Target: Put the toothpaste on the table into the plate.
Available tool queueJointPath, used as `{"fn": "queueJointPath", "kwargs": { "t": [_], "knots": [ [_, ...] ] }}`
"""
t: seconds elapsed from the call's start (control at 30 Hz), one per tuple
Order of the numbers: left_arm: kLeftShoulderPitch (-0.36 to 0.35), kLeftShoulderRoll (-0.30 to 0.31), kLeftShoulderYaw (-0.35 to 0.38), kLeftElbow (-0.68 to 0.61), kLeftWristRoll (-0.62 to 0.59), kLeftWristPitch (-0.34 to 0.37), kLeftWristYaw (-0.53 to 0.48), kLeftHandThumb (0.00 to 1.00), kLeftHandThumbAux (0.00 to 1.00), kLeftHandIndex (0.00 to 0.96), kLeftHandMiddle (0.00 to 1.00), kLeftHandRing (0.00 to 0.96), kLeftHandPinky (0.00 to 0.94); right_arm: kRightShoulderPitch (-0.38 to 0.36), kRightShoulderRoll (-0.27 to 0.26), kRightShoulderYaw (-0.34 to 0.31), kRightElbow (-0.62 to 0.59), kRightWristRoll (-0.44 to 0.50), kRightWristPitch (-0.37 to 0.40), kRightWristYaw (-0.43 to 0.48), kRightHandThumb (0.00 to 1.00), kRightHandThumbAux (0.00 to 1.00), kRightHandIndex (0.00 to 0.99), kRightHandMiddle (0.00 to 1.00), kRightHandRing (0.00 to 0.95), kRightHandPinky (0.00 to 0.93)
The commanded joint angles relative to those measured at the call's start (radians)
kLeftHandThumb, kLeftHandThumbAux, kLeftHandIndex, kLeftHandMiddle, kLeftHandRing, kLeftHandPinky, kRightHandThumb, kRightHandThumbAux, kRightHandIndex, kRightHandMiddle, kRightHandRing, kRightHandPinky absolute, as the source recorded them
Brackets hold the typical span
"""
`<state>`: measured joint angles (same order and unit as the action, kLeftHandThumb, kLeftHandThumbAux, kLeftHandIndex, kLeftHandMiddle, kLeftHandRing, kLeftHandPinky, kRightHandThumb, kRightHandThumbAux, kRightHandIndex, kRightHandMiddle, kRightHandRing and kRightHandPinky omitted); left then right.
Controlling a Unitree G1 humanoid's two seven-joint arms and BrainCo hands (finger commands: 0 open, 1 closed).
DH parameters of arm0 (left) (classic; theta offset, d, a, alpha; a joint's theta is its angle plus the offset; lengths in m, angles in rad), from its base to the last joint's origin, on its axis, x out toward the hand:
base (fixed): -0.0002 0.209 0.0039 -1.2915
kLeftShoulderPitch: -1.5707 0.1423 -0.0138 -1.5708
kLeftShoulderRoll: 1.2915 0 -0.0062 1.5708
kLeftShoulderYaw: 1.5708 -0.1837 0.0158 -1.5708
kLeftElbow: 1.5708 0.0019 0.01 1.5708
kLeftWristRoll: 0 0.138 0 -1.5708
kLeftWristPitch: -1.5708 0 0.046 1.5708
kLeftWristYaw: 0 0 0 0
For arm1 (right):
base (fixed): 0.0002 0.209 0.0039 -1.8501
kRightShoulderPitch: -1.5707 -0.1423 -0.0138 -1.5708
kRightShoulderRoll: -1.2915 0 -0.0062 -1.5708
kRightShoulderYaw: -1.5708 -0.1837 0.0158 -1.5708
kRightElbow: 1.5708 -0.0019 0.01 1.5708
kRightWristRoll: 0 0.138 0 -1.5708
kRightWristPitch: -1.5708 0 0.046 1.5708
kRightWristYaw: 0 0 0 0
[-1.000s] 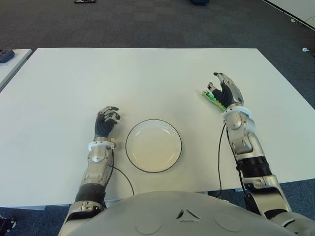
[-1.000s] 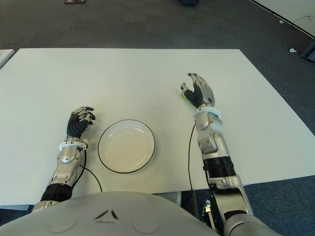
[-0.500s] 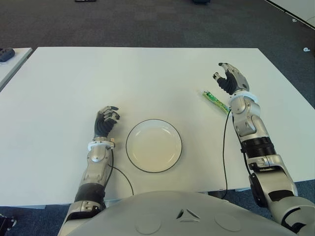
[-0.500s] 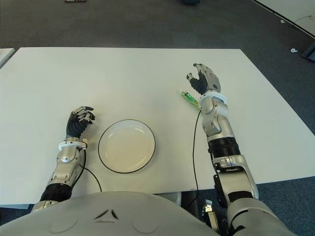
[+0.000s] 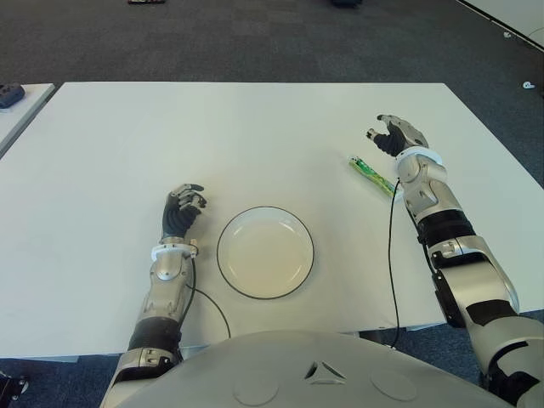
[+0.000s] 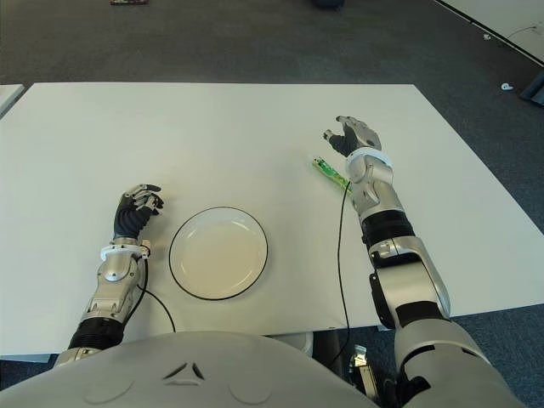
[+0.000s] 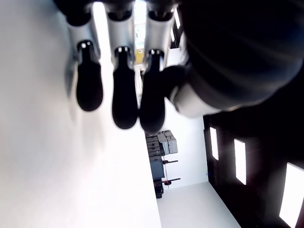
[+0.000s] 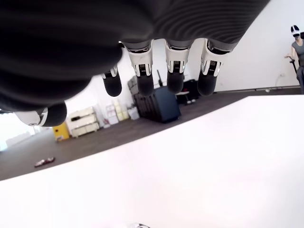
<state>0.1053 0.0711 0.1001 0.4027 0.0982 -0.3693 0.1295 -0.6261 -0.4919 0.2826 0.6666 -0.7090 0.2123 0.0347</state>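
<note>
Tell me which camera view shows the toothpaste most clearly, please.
The left eye view shows it best: the green toothpaste lies whole on the white table, just beside the right hand, which holds nothing. The right eye view shows the same, slightly smaller. Neither wrist view shows it.

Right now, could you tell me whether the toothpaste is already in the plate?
No, the toothpaste lies on the table beside the right hand, well apart from the plate, which holds nothing.
</note>
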Motion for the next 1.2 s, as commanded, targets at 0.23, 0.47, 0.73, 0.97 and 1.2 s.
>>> {"fn": "queueJointPath", "kwargs": {
  "t": [0.23, 0.47, 0.73, 0.97, 1.2],
  "knots": [
    [0.024, 0.001, 0.005, -0.001, -0.011, 0.008, -0.001, 0.705, 0.719, 0.433, 0.625, 0.635, 0.607, -0.136, 0.018, 0.092, 0.305, -0.012, -0.083, -0.033, 0.534, 0.173, 0.0, 0.0, 0.0, 0.0],
    [0.039, -0.004, 0.007, -0.024, -0.015, 0.017, 0.005, 0.705, 0.719, 0.434, 0.622, 0.631, 0.607, -0.19, 0.034, 0.131, 0.421, -0.005, -0.104, -0.029, 0.528, 0.177, 0.0, 0.0, 0.0, 0.0],
    [0.049, -0.008, 0.008, -0.047, -0.009, 0.036, 0.016, 0.705, 0.72, 0.434, 0.628, 0.638, 0.63, -0.2, 0.063, 0.159, 0.515, 0.004, -0.123, -0.048, 0.506, 0.184, 0.0, 0.0, 0.0, 0.0],
    [0.049, -0.006, 0.005, -0.044, -0.003, 0.027, 0.021, 0.704, 0.721, 0.433, 0.636, 0.641, 0.624, -0.204, 0.077, 0.186, 0.554, 0.002, -0.135, -0.048, 0.487, 0.195, 0.0, 0.0, 0.0, 0.0],
    [0.045, -0.001, 0.001, -0.037, 0.004, 0.023, 0.022, 0.704, 0.721, 0.433, 0.636, 0.639, 0.619, -0.181, 0.105, 0.208, 0.578, 0.004, -0.127, -0.035, 0.492, 0.189, 0.0, 0.0, 0.0, 0.0]
  ]
}}
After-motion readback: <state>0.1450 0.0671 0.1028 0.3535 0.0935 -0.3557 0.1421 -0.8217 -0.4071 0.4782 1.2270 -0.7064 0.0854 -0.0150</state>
